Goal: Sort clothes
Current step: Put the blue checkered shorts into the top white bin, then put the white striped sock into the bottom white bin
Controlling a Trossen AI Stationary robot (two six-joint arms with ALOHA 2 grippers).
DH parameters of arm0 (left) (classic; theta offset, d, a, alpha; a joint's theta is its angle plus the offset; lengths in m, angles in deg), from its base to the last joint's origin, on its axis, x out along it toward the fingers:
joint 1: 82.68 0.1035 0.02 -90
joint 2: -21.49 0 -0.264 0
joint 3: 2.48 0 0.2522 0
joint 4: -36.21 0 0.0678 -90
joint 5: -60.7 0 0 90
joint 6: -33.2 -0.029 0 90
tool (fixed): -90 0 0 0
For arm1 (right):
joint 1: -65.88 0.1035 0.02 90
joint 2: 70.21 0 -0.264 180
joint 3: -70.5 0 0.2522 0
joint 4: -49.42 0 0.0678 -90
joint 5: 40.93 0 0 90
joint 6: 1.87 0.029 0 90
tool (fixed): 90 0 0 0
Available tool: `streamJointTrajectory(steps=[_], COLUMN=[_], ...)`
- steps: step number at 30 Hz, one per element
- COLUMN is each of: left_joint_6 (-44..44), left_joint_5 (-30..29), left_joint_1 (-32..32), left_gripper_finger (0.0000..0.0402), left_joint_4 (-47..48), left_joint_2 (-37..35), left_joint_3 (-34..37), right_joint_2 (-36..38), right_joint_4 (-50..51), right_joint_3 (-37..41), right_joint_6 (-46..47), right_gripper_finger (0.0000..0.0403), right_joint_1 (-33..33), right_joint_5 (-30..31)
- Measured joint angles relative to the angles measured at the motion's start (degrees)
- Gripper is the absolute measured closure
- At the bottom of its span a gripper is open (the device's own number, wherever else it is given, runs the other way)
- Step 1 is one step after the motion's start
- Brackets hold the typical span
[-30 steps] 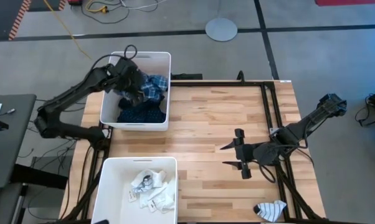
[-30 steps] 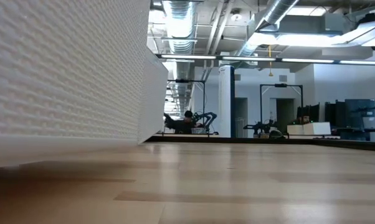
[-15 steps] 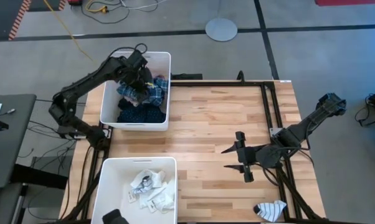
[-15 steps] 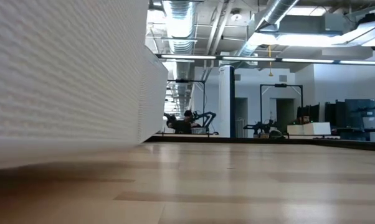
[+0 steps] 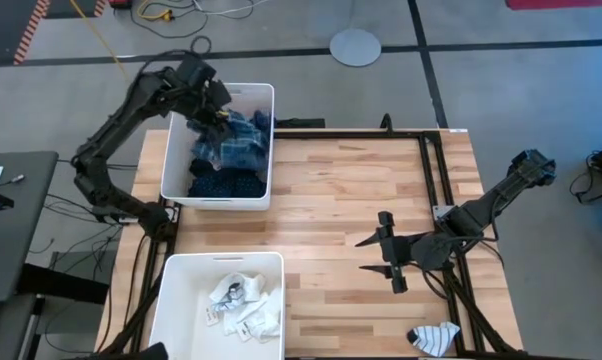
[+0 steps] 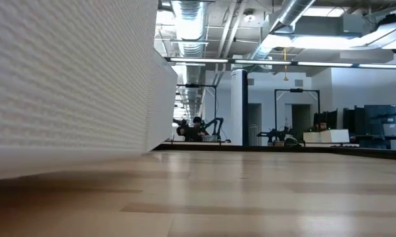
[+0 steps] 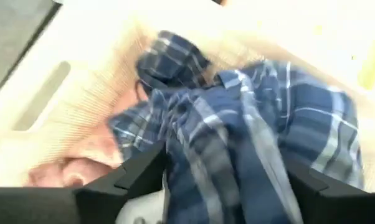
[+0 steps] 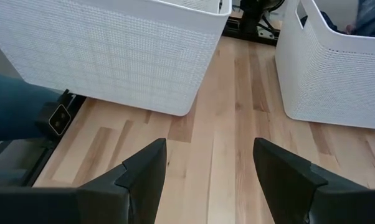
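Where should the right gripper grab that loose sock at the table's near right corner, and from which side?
Come straight down on the sock and pinch its bunched white middle, where folds give the fingers cloth to close on. It lies flat by the table's edge, so a side approach would probably only push it.

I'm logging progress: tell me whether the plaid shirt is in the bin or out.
Partly in. The plaid shirt hangs partly inside the far bin, over other dark clothes, with the left end effector lifting it.
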Motion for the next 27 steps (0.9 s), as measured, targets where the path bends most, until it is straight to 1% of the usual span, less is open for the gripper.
streamJointTrajectory(steps=[3,6,12,17,22,24,27], left_joint_6=[0.0,0.0,-0.4,0.6,3.5,4.6,7.0], left_joint_5=[-0.2,0.1,0.7,0.7,1.5,3.2,5.9], left_joint_1=[0.0,-0.6,-2.5,-4.9,-10.0,-13.3,-19.8], left_gripper_finger=[0.016,0.015,0.0148,0.0148,0.0148,0.0148,0.0148], left_joint_4=[1.6,3.2,8.3,9.0,5.8,3.3,-2.5], left_joint_2=[0.0,-0.1,0.0,-1.1,-3.5,-4.7,-6.4], left_joint_3=[-2.7,-4.1,-4.1,-4.1,-4.1,-4.1,-4.1], right_joint_2=[0.0,0.0,0.0,0.0,0.0,0.0,0.0], right_joint_4=[0.0,0.0,0.0,0.2,0.6,0.7,0.8], right_joint_3=[0.0,0.0,0.0,0.0,0.0,0.0,0.0], right_joint_6=[0.0,0.0,0.0,0.0,0.0,0.3,1.8], right_gripper_finger=[0.0148,0.0148,0.0148,0.0148,0.0148,0.0148,0.0148], right_joint_1=[0.0,0.2,0.8,0.7,0.7,0.7,0.8], right_joint_5=[0.0,0.0,0.0,0.0,0.0,0.0,-0.1])
